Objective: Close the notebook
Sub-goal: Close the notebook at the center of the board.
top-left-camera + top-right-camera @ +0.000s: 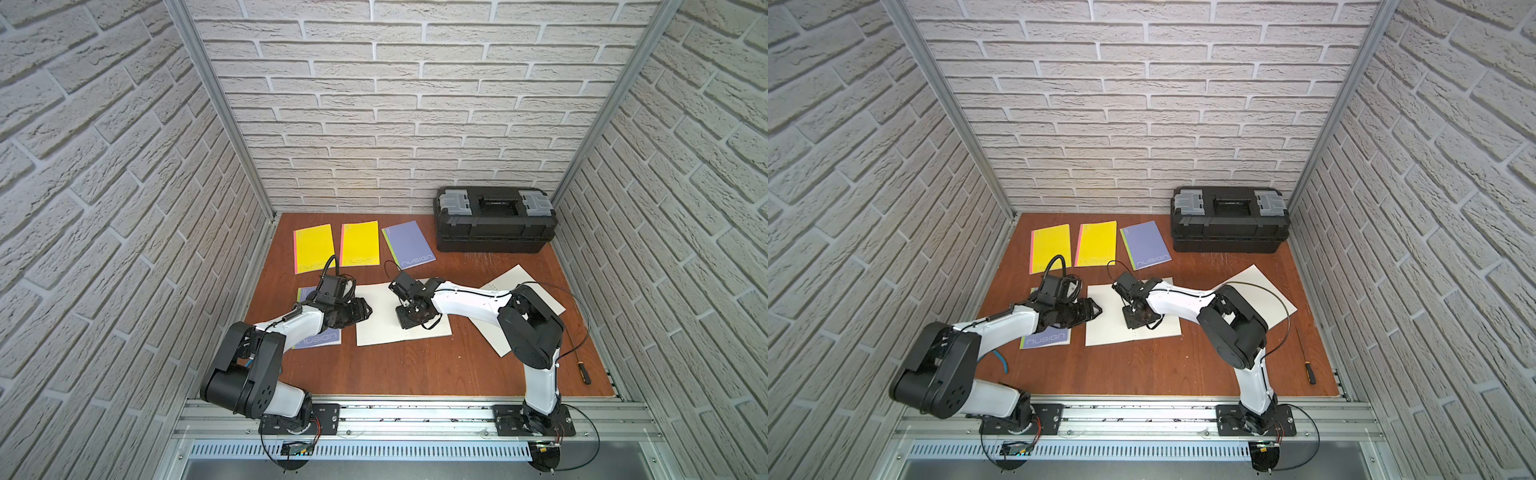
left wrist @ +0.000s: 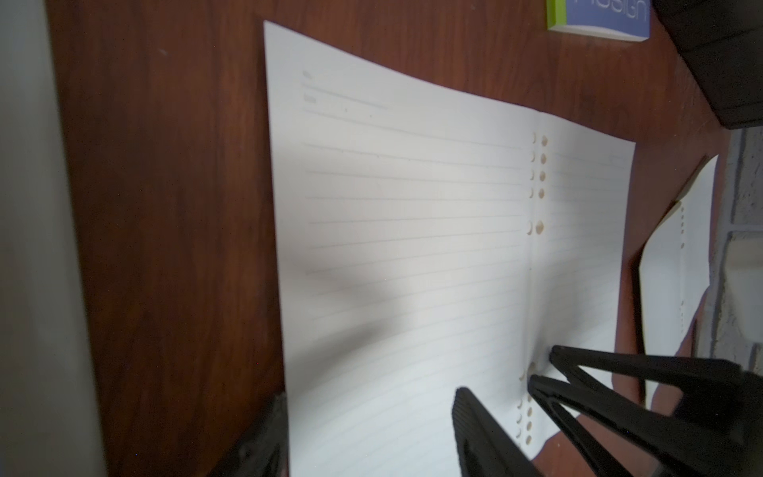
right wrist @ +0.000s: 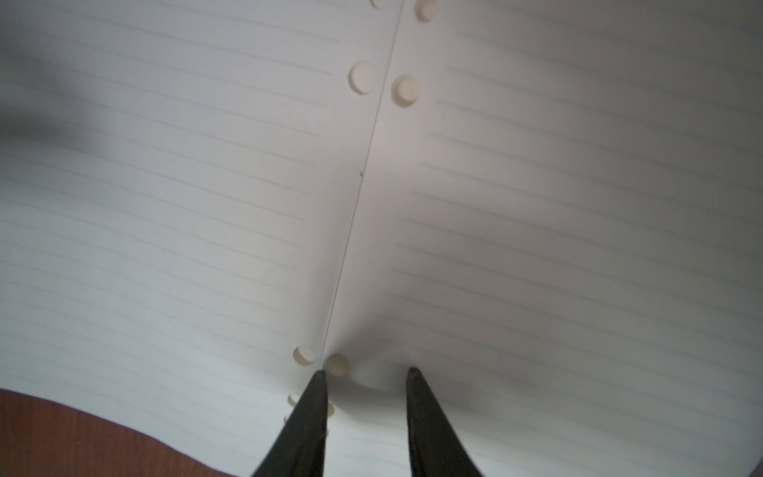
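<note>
The notebook [image 1: 382, 330] lies open and flat in the middle of the table, its white lined pages up. It shows in both top views [image 1: 1113, 334]. My right gripper [image 1: 406, 323] points down onto it beside the spine holes. In the right wrist view its fingertips [image 3: 320, 373] rest on the page, a narrow gap apart, with nothing between them. My left gripper [image 1: 369, 309] reaches in low over the notebook's left page edge. It stands open [image 2: 369, 400], and that page's outer edge [image 2: 285, 371] runs along one finger.
A second open notebook [image 1: 517, 279] lies at the right, partly under my right arm. Closed ones lie behind: two yellow [image 1: 313, 248] [image 1: 359, 243] and a purple [image 1: 408, 244]. Another purple [image 1: 318, 338] sits under my left arm. A black toolbox [image 1: 494, 220] stands back right and a screwdriver [image 1: 582, 370] lies near the right edge.
</note>
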Available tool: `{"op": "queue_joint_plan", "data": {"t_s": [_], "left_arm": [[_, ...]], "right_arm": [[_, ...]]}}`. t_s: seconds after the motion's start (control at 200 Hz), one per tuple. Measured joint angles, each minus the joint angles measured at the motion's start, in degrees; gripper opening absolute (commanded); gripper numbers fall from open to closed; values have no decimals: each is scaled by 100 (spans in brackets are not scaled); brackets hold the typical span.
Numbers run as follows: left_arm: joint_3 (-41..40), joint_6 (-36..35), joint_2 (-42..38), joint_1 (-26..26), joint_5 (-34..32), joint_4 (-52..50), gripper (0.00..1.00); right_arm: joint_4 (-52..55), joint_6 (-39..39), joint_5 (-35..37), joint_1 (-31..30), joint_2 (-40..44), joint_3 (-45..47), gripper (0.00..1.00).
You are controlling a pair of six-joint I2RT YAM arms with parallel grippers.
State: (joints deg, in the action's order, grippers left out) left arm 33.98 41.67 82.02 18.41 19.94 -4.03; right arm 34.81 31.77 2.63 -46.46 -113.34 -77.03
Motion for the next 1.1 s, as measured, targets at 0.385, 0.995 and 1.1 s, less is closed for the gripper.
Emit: {"op": "queue_joint_plan", "data": {"t_s": [0.385,0.995,1.1], "left_arm": [[-236,317,-214,-225,442,374,63],[-330,656,-446,-271,1399,962,61],[-330,658,-446,-278,1416,962,57]], "right_arm": [[-50,59,-26,0,2,22,33],[-306,63,-227,-33,-4,42,33],[-323,63,-245,-33,-4,44,33]]}}
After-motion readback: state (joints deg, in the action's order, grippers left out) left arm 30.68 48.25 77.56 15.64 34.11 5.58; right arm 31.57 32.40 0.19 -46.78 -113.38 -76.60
